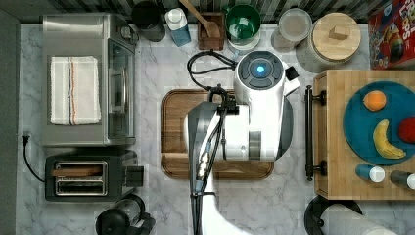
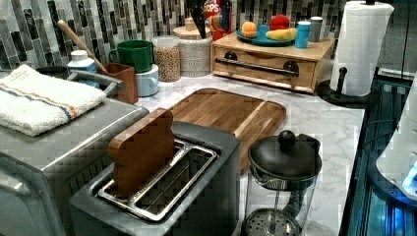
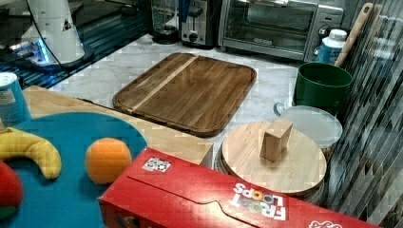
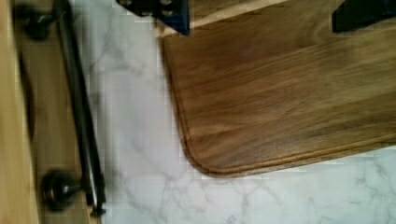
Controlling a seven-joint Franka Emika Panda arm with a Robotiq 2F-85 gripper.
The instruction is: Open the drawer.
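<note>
The claw [image 4: 261,11] is hovering with its fingers [image 4: 161,11] spread apart above the cutting board [image 4: 289,93]. Beyond it, the drawer [image 1: 320,132] is sitting closed under the fruit plate [image 1: 357,127]. Misjudging the thin handle [image 1: 309,132] is risking a slip; the arm is hiding the claw from above

white arm [image 1: 254,117] bent over at center of top view, wrist facing down, fingers [image 4: 159,11] spread apart.
</note>
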